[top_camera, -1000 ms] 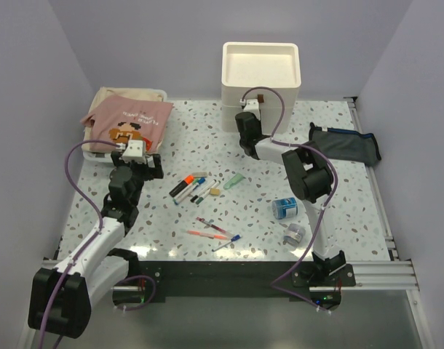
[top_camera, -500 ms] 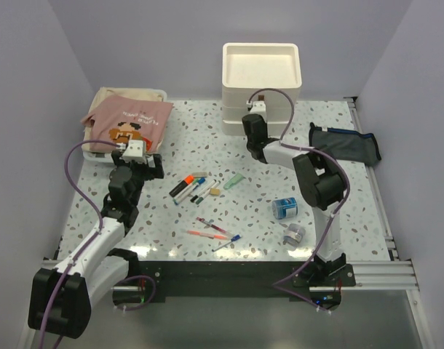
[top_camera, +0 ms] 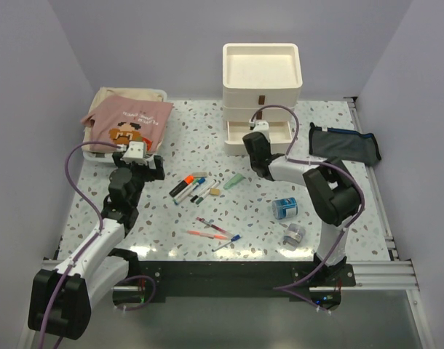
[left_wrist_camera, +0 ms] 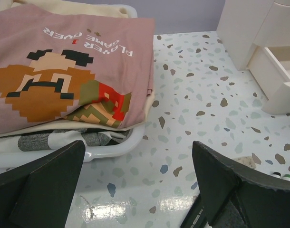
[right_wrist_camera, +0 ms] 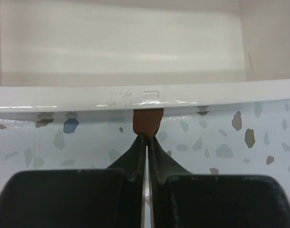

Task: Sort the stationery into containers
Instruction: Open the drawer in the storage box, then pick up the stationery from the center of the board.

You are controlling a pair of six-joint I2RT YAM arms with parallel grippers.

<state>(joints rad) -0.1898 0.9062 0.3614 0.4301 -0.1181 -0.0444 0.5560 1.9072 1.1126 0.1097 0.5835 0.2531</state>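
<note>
1. Jaws of the right gripper (right_wrist_camera: 147, 135) are pressing together on the small brown handle (right_wrist_camera: 147, 119) of the bottom drawer (right_wrist_camera: 64, 92), with the tab sitting pinched between the two dark fingertips.
2. That drawer is standing slid out from the cream-white drawer unit (top_camera: 261, 82) at the far edge of the table (top_camera: 193, 145), and its pale inside is showing bare in the right wrist view.
3. The drawer above it is sitting flush in the unit, under the tray-like top.
4. The left gripper (left_wrist_camera: 135, 185) is hovering with its jaws spread wide and holding nothing, above the table near a white tray of folded clothes (top_camera: 127, 120) at the far left.
5. Markers are lying loose in a fanned cluster at mid-table: the orange marker (top_camera: 181, 183), the blue marker (top_camera: 193, 185) and the green marker (top_camera: 205, 190) are resting side by side, close together.
6. The pale-green highlighter (top_camera: 234, 181) is lying just to the right of that cluster, apart from it.
7. Thin red pens (top_camera: 206, 234) and a blue pen (top_camera: 228, 242) are lying nearer the arm bases, close to one another.
8. The blue roll (top_camera: 285, 209) is sitting on the right side of the table, and the grey roll (top_camera: 293, 233) is resting just nearer the bases from it.
9. The dark navy pouch (top_camera: 344, 147) is lying flat at the right edge of the table, to the right of the open drawer and well apart from the loose stationery.
</note>
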